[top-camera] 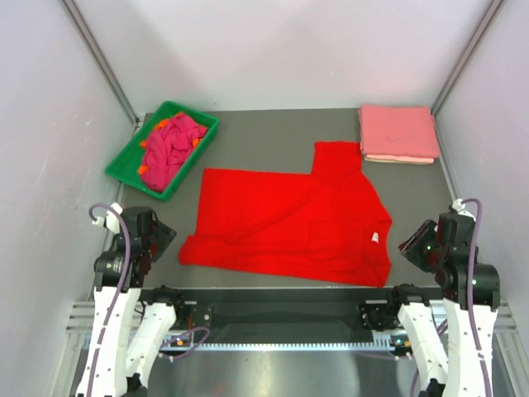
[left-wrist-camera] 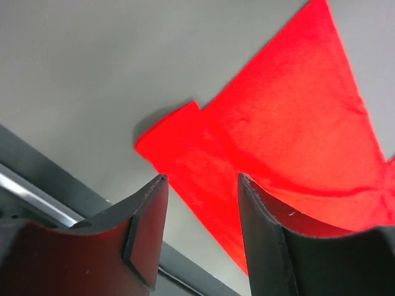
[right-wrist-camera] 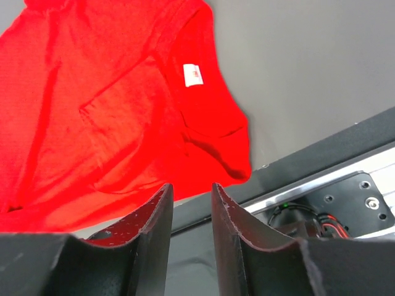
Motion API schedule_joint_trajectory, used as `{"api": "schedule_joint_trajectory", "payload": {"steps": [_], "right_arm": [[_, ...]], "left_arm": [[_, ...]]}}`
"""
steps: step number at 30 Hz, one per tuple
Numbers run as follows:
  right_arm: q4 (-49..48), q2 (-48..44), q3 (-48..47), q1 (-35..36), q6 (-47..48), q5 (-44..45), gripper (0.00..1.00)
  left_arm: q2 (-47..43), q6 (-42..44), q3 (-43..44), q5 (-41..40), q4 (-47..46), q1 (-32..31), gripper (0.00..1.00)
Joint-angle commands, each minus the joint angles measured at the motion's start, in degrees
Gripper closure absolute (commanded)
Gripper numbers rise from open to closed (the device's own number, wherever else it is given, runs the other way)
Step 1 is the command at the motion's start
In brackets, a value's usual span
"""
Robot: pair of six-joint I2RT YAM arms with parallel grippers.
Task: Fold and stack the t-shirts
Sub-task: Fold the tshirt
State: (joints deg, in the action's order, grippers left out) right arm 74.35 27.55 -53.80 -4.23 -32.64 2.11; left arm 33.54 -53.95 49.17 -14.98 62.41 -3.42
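The red t-shirt [top-camera: 289, 223] lies spread in the middle of the surface [top-camera: 264, 136], rumpled, with its neck label to the near right. Folding looks barely begun. The left fingers [left-wrist-camera: 148, 234] stand wide apart and empty just off its near-left corner. The right fingers [right-wrist-camera: 154, 228], narrowly parted and empty, sit off its near-right edge. Next, each probably needs to pinch an edge. Folded pink shirts [top-camera: 398, 132] sit far right.

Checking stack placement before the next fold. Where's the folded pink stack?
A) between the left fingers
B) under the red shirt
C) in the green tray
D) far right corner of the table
D: the pink stack lies at the table's far right corner, clear of the tray and the red shirt.
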Motion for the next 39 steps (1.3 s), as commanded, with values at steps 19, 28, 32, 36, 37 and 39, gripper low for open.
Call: {"api": "schedule_joint_trajectory", "payload": {"steps": [19,28,32,36,37,39], "right_arm": [[-53.6,60.38,-12.6,11.25,6.27,-6.6,0.71],[-47.2,85.53,-39.7,14.51,10.14,-2.38,0.71],[-46.31,92.32,-45.86,14.51,10.58,-0.53,0.71],[-43.24,99.87,-54.19,14.6,11.37,0.44,0.72],[-43.15,100.67,-55.0,14.43,11.37,0.96,0.72],[-43.32,102.78,-57.37,14.51,11.11,1.4,0.72]], "left_arm": [[56.52,17.82,19.0,31.24,-49.32,-0.8,0.63],[84.48,25.38,43.69,26.24,-35.27,-3.08,0.71],[90.46,27.15,48.73,22.02,-32.27,-4.05,0.72],[95.12,29.25,54.09,16.4,-28.85,-4.14,0.74],[95.57,29.69,54.71,13.78,-28.23,-4.22,0.75],[96.53,30.57,55.86,12.35,-28.22,-4.31,0.74]]}}
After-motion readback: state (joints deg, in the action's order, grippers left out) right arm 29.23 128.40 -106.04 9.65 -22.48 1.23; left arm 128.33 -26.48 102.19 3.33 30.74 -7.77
